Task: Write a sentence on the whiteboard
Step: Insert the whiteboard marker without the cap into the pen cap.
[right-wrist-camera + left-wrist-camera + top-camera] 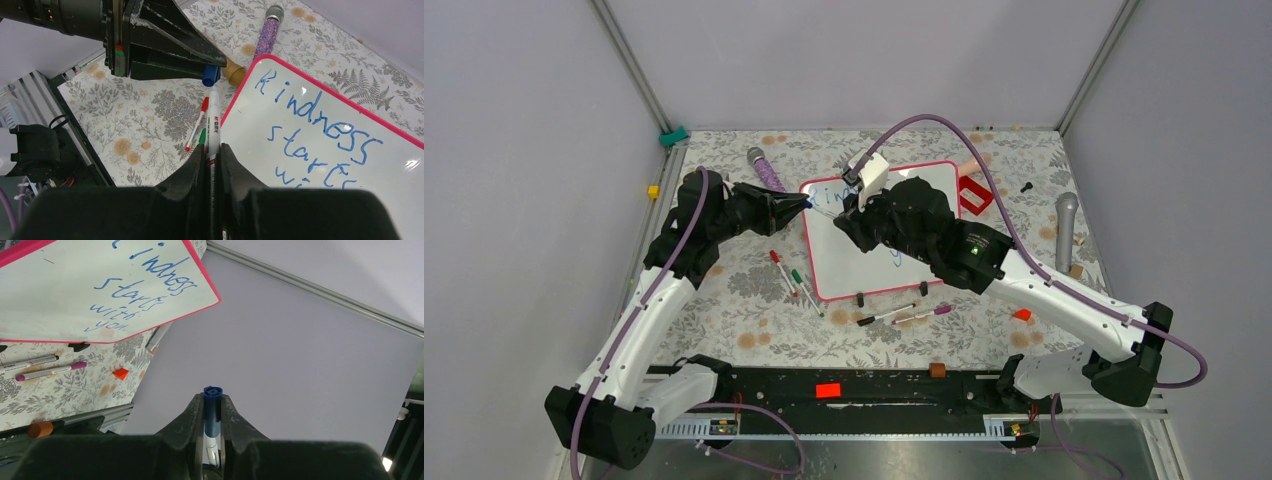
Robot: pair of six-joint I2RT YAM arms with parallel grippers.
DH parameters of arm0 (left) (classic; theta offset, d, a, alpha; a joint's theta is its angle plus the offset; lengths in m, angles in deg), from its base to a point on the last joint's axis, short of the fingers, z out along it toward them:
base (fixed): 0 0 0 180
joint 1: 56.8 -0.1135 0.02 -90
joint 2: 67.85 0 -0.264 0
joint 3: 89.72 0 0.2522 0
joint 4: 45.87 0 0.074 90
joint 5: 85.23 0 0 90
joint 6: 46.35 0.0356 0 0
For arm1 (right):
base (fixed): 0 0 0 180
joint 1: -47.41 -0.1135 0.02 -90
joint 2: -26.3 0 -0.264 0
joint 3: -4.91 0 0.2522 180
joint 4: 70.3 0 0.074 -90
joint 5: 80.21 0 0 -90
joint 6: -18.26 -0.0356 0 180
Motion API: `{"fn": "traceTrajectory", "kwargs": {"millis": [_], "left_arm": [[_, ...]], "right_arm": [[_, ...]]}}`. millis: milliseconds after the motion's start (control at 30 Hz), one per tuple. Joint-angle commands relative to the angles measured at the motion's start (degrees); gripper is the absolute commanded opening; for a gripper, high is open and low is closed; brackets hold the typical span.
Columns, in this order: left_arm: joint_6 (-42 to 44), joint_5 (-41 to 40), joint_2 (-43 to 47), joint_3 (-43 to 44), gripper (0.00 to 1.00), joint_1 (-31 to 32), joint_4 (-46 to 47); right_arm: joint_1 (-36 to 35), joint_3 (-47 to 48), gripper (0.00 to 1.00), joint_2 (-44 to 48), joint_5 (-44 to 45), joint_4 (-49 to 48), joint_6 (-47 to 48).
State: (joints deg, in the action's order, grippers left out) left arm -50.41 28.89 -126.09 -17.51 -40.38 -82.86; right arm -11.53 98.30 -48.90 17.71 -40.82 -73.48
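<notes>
Mid-tabletop, a little toward the far side: whiteboard (844, 265), pink-rimmed, lying flat on the floral tabletop (724, 300). Its long axis runs roughly left to right, slightly skewed. Blue handwriting reads "Kindness starts with you". The sentence looks complete, with no full stop visible.

Off the board's far-left corner the two end effectors meet nose to nose. Right end effector (212, 150) is closed tight on a white marker (213, 115), barrel pointing away from its wrist toward the left arm. Left end effector (212, 401) is pinched shut on the blue cap (212, 412). The marker tip sits at or inside the cap mouth; can't tell how deep.

Key relation: the board lies beneath and to the right of the meeting point. The right arm reaches over it and is the nearer one; the left arm sits off its left edge. Marker and cap axes are roughly in line, about parallel to the board's long axis. Likely step: capping, which calls for a straight push along that line.

Barrel print is red and black, something like "GXIN"; not certain. A red pen (777, 263) and a green pen (800, 282) lie just left of the board.
</notes>
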Motion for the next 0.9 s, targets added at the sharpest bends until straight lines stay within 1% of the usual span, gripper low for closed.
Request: {"fn": "traceTrajectory", "kwargs": {"millis": [0,333,867], "left_arm": [[-7.4,-1.2,0.3,-0.7,0.0,0.3,-1.1],[-8.4,-0.7,-1.1,-1.3,0.0,0.3,1.2],[-10.2,0.5,-0.6,-2.6,0.0,0.3,3.6]], "right_arm": [[-0.6,1.8,0.0,1.2,0.2,-3.0,0.3],[-0.6,0.5,0.0,3.5,0.5,-1.5,-0.7],[-0.6,1.0,0.0,0.7,0.4,-1.6,0.0]]}}
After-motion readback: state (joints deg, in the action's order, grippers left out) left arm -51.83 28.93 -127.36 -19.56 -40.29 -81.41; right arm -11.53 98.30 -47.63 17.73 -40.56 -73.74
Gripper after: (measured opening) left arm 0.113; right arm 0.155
